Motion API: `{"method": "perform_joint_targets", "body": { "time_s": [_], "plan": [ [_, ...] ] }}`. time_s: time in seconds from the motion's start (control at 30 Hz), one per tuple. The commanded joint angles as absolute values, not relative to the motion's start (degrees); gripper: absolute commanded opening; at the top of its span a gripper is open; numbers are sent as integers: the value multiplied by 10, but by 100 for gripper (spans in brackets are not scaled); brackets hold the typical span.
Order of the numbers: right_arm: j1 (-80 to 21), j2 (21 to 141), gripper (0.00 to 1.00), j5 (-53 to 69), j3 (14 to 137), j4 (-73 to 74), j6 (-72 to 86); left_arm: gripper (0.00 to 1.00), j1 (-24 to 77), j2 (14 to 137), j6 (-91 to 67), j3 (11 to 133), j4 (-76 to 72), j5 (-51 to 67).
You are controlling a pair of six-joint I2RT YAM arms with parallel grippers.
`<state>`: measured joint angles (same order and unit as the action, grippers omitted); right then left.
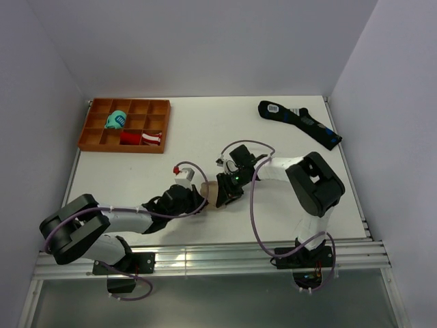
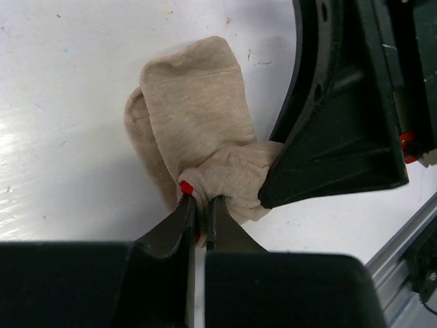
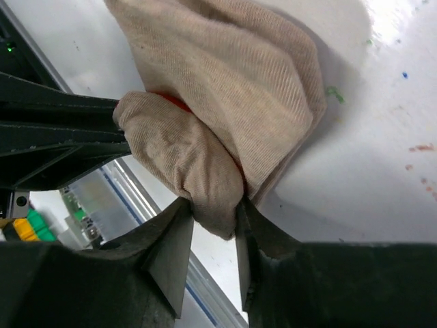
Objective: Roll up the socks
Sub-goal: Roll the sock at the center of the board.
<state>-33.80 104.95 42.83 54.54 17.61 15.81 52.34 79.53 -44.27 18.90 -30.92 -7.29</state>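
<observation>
We are working near the middle of the counter [image 1: 205, 130], toward its near edge. An orange tray [image 1: 124, 101] is sitting at the far left, holding a teal bundle [image 1: 116, 121] and a red-and-white bundle [image 1: 142, 138] in separate compartments. A black sock [image 1: 300, 123] is lying at the far right. All of these are sitting well apart from our fingers.

The socks [image 2: 198, 116] are lying between our two arms. They are beige and bunched, with one flat flap spreading over the counter and a crumpled wad beneath it, a sliver of red showing at the fold.

Our left fingers [image 2: 191, 219] are clenched on that red-edged fold. Our right fingers [image 1: 222, 195] are crowding in from the opposite side, opening around the wad, both touching the fabric.
</observation>
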Motion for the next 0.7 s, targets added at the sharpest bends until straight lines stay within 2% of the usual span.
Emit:
{"method": "perform_joint_targets", "body": {
  "time_s": [0.0,0.1,0.37,0.67],
  "plan": [
    [-339,1028,38,341,523,142,157,0,524,815,-480,207,-267,-17],
    [-339,1012,42,332,510,120,163,0,516,822,-493,216,-238,-5],
    [-337,963,44,314,472,51,182,0,504,845,-493,250,-164,41],
    [-337,848,47,259,394,-74,195,0,455,832,-490,250,-121,113]
  ]
}}
